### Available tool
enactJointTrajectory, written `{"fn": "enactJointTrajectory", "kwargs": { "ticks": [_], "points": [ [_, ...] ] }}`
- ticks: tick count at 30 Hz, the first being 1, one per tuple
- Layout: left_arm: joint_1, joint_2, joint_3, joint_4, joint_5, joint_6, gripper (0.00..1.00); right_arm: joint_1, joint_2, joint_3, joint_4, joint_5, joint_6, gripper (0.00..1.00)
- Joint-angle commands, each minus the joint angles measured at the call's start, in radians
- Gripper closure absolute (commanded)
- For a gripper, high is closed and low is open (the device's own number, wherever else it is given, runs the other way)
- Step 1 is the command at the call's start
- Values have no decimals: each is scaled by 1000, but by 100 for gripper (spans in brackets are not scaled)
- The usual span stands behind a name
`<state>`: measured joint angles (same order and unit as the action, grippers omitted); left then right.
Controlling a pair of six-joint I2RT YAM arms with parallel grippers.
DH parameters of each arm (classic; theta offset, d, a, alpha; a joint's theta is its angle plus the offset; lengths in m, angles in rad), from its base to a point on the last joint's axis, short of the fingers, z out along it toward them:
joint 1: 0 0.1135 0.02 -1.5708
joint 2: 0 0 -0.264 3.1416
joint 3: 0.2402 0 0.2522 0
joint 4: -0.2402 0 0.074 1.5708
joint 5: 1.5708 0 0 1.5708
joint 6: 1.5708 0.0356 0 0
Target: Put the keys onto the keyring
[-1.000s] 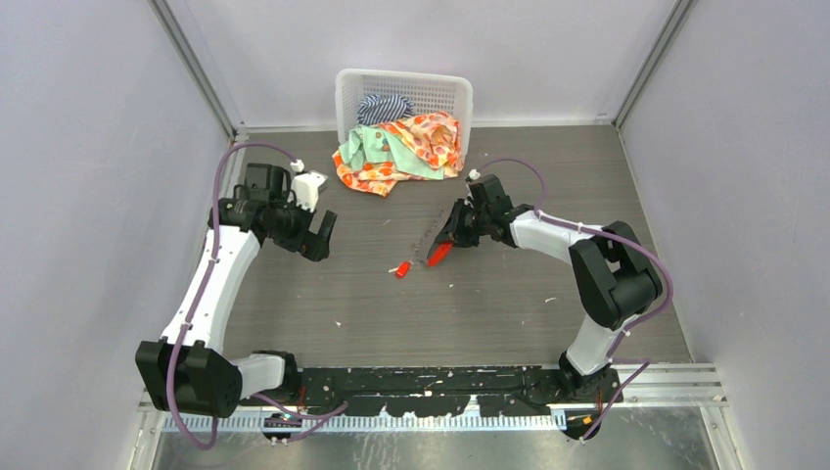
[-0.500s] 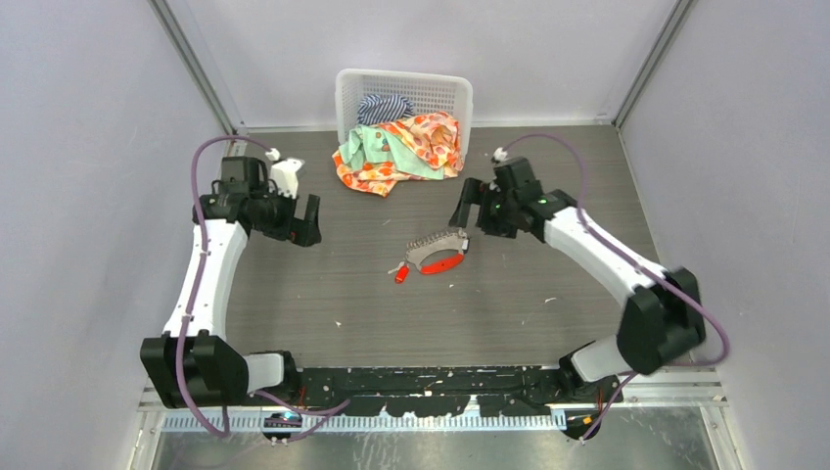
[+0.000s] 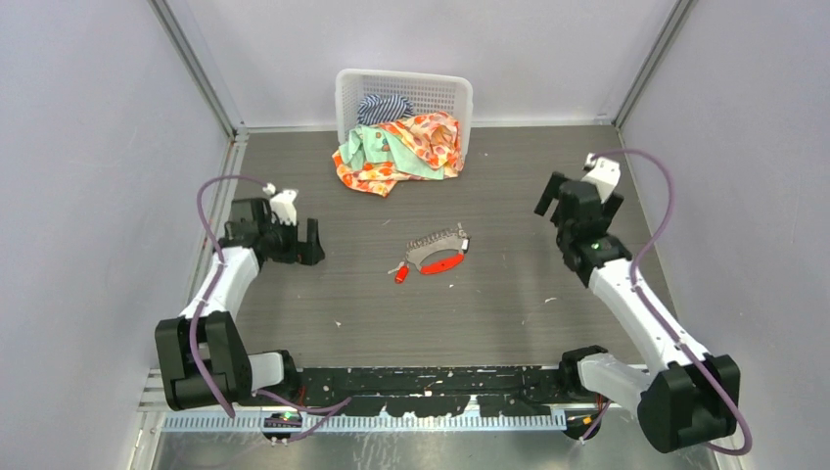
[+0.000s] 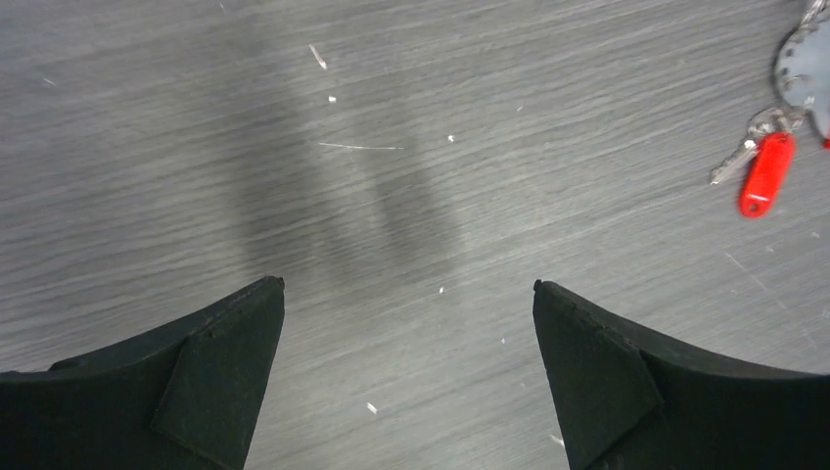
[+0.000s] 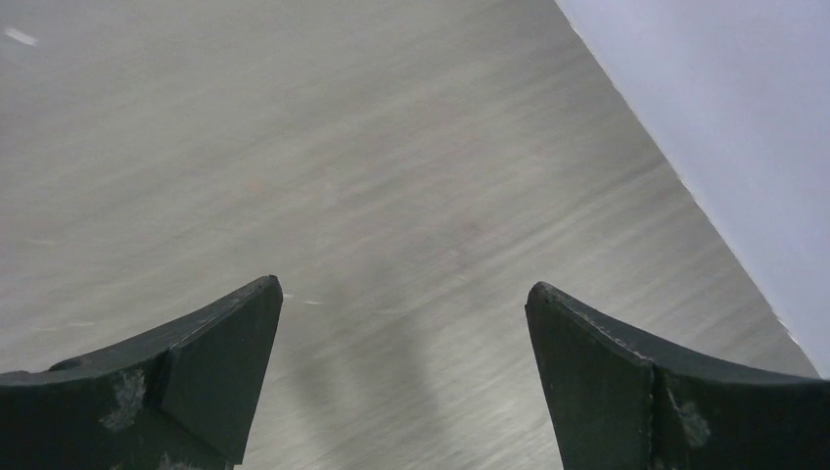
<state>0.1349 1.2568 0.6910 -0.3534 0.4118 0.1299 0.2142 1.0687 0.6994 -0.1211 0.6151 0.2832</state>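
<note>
Keyring (image 3: 438, 243) lies flat near the middle of the desk (image 3: 509, 313) in the top view, its silvery pieces fanned out and its red tag (image 3: 443, 264) on the near side. The red-headed key (image 3: 400, 273) sits just beside it on the left; whether it is threaded on the ring or only touching is too small to tell, and no black-headed key can be picked out. The left hand (image 3: 303, 245) and right hand (image 3: 579, 201) are each off to their own side, well apart from the bunch, fingers spread and holding nothing. That reads as arms still moving, clear of the work, not poised to grasp. A white basket (image 3: 403, 93) spilling clothes (image 3: 401, 147) stands at the far wall.

From the left wrist, the left hand (image 4: 406, 284) gapes over bare desk. The red-headed key (image 4: 765, 174) shows at the right edge, its blade angled left and its top meeting the keyring (image 4: 801, 69).

From the right wrist, the right hand (image 5: 403, 284) is likewise spread wide and empty, pointed at plain desk and the side wall (image 5: 724, 108), with no task item in sight.
</note>
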Motion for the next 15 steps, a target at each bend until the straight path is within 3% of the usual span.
{"fn": "enactJointTrajectory", "kwargs": {
  "ticks": [1, 6, 10, 15],
  "points": [
    [2, -3, -91, 405, 15, -72, 0, -16, 64, -159, 467, 221, -133, 0],
    [2, 31, -191, 652, 11, -122, 0, -47, 226, -250, 713, 209, -121, 0],
    [2, -4, -296, 853, -13, -79, 0, -61, 313, -289, 838, 168, -102, 0],
    [2, 41, -426, 1240, -52, -119, 0, -65, 418, -338, 1034, 139, -136, 0]
  ]
}}
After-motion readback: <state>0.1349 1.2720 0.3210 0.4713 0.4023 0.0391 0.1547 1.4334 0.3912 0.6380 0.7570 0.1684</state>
